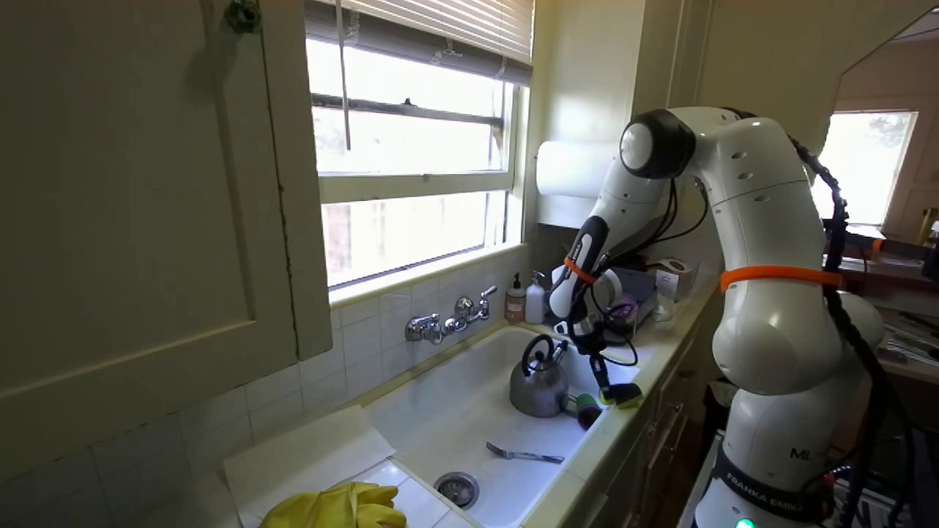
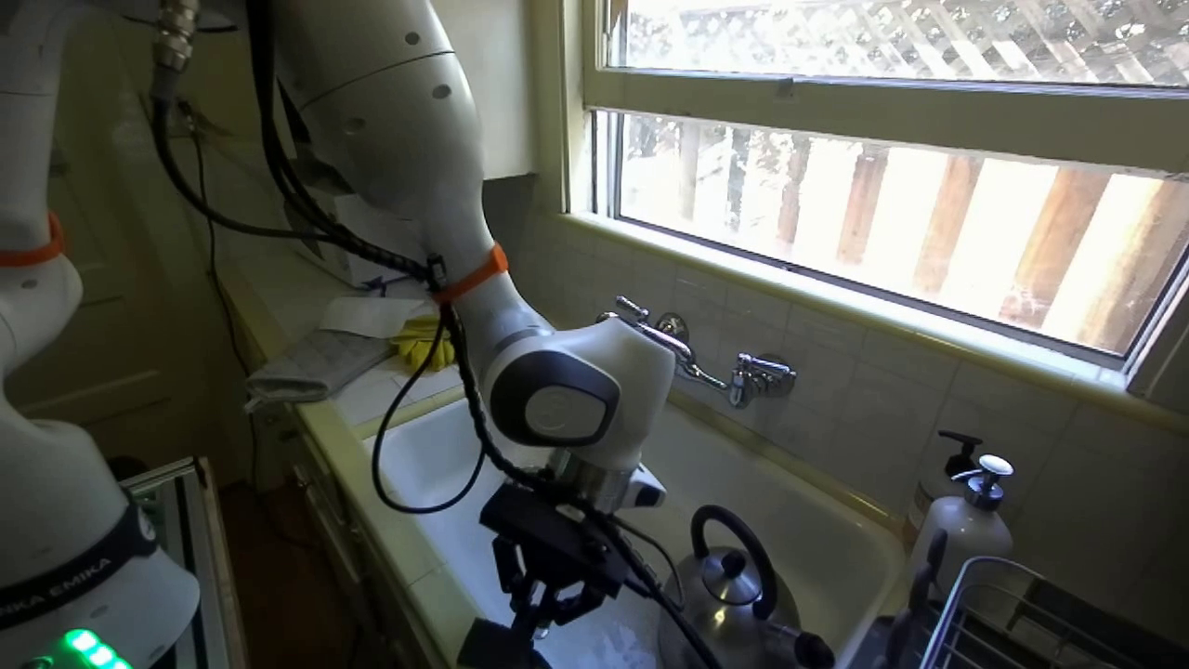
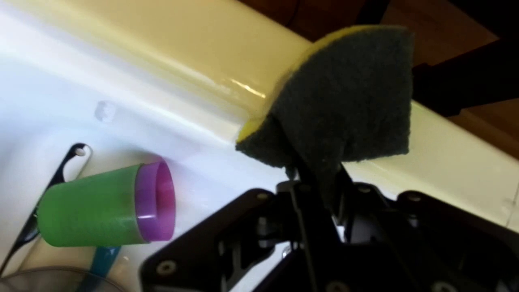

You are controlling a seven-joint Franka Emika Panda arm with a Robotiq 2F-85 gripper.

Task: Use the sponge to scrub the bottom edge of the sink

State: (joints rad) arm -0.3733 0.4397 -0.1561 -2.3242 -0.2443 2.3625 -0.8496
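My gripper (image 3: pixel 318 174) is shut on a sponge (image 3: pixel 350 95), pinching it so that it folds. The sponge is dark grey with a yellow side. In the wrist view it lies over the cream edge (image 3: pixel 182 65) of the sink, partly past the counter's outer side; whether it presses on the edge I cannot tell. In both exterior views the gripper (image 1: pixel 600 370) (image 2: pixel 531 609) points down, with the sponge (image 1: pixel 623 396) at the sink's front rim. The sponge (image 2: pixel 497 648) is cut off at the bottom of an exterior view. The white sink (image 1: pixel 433 400) lies below and beside the gripper.
A steel kettle (image 1: pixel 539 389) (image 2: pixel 725 595) stands in the sink near the gripper. A green and purple cup (image 3: pixel 93 207) lies beside it. A fork (image 1: pixel 522 455) lies near the drain (image 1: pixel 456 489). Yellow gloves (image 1: pixel 334 507), soap bottles (image 1: pixel 535 302) and a wire rack (image 2: pixel 957 604) stand around.
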